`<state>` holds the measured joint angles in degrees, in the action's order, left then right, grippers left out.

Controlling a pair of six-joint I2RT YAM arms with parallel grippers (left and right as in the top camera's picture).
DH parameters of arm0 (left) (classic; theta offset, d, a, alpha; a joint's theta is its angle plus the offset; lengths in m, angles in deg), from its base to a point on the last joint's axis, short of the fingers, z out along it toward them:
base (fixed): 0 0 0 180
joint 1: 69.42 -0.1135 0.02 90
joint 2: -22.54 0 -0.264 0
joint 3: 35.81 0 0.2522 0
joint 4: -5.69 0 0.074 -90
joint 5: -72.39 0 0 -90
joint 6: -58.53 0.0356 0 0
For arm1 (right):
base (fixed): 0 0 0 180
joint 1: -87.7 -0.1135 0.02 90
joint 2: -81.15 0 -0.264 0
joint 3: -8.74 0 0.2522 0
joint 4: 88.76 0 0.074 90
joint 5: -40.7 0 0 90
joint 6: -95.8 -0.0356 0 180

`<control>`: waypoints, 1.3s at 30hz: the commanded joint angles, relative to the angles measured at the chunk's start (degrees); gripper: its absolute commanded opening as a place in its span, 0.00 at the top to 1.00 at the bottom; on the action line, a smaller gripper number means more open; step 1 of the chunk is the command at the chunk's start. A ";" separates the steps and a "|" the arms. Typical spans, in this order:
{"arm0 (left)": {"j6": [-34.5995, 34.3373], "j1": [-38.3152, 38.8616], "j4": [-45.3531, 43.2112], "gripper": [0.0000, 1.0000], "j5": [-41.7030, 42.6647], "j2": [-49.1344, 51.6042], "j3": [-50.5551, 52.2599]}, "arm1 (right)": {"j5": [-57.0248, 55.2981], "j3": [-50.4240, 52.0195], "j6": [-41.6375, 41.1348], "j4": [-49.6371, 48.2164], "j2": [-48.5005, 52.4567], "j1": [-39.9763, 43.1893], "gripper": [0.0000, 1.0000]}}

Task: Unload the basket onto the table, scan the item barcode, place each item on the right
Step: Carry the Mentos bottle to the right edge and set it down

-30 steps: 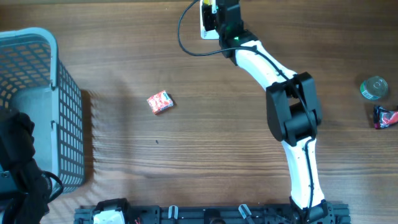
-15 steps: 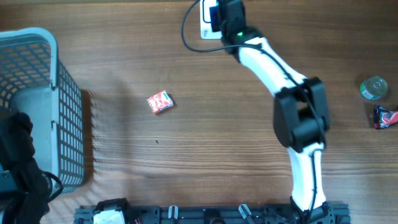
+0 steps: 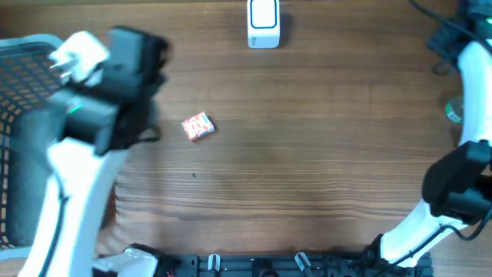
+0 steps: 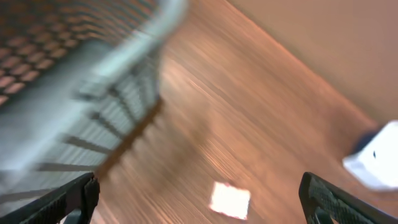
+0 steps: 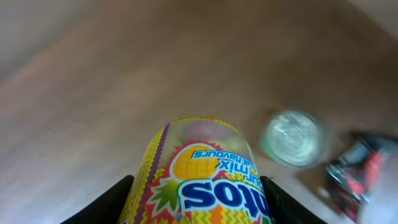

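At the far right of the table (image 3: 307, 154), the roll (image 5: 198, 180) sits in the right gripper (image 5: 199, 204), jaws closed on its sides, bright label facing the wrist camera. I take this as an item already taken to the scanner and now being put aside. It is well apart from the scanner (image 3: 264, 23), which stands at the far edge near the middle.

My worries from here: I see no barcode on the side that shows, so a pass over the scanner could have presented the wrong face. The grip looks to be on the lower part only, so a quick swing could let the roll twist or slip. The can (image 5: 294, 138) and a red-black wrapper (image 5: 360, 174) lie near, to the right, and a low sweep might knock them.

The right arm rises from the near right, bends, and reaches to the far right corner. The left arm hangs high over the basket (image 3: 23, 40), blurred. The left gripper (image 4: 199, 183) is wide open and empty, aimed past the rim toward a small packet (image 3: 197, 126) left of centre; a fast descent could clip the basket
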<state>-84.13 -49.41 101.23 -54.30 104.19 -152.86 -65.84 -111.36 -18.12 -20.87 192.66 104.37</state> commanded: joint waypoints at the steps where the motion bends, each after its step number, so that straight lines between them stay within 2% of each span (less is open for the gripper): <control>1: -0.11 6.54 -1.90 0.00 0.90 5.97 0.28 | 6.75 4.46 -1.57 3.41 2.19 4.44 0.75; 3: -0.11 8.00 -2.67 0.00 0.90 8.33 0.28 | 9.42 8.59 -1.73 3.74 2.97 5.86 0.65; 8: -0.11 8.59 -2.95 0.00 0.90 10.64 0.28 | 11.10 21.81 -4.20 -4.24 3.80 6.25 0.65; 13: -0.09 8.59 -2.47 0.00 0.98 10.73 0.28 | 5.68 25.22 -4.70 -7.80 3.80 7.04 0.65; 16: -0.02 8.59 -2.49 0.00 1.44 10.84 0.28 | 0.33 25.22 -4.55 -8.24 3.80 8.85 0.52; 17: 2.27 8.59 -3.19 0.00 3.13 10.91 0.28 | -0.44 25.22 -4.57 -8.37 3.80 9.77 0.49; 19: 12.94 8.59 -7.58 0.00 10.67 11.34 0.28 | 0.17 25.22 -4.55 -8.92 3.80 12.07 0.31; 20: 16.17 8.57 -8.96 0.00 12.85 11.67 0.28 | 1.44 25.22 -4.24 -9.05 3.80 12.83 0.24; 21: 16.92 8.24 -9.66 0.00 13.07 12.11 0.28 | 4.52 25.20 -1.86 -9.79 3.80 13.66 0.00; 23: 16.87 6.69 -9.97 0.00 13.14 12.92 0.28 | 8.94 25.05 1.46 -10.40 3.78 14.45 0.00; 29: 16.92 1.84 -9.86 0.00 12.90 11.72 0.28 | 9.18 19.34 4.50 -4.79 1.75 9.42 0.00; 35: 16.90 3.02 -10.03 0.00 8.24 5.75 0.28 | 5.53 18.14 10.43 -2.14 -7.76 -3.78 0.00; 39: 16.83 2.71 -10.10 0.00 5.81 -0.72 0.28 | 2.80 18.14 10.38 2.82 -10.08 -13.62 0.00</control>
<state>-68.11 -46.55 91.33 -44.57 109.67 -152.64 -60.20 -92.24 -9.51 -20.83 184.83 96.57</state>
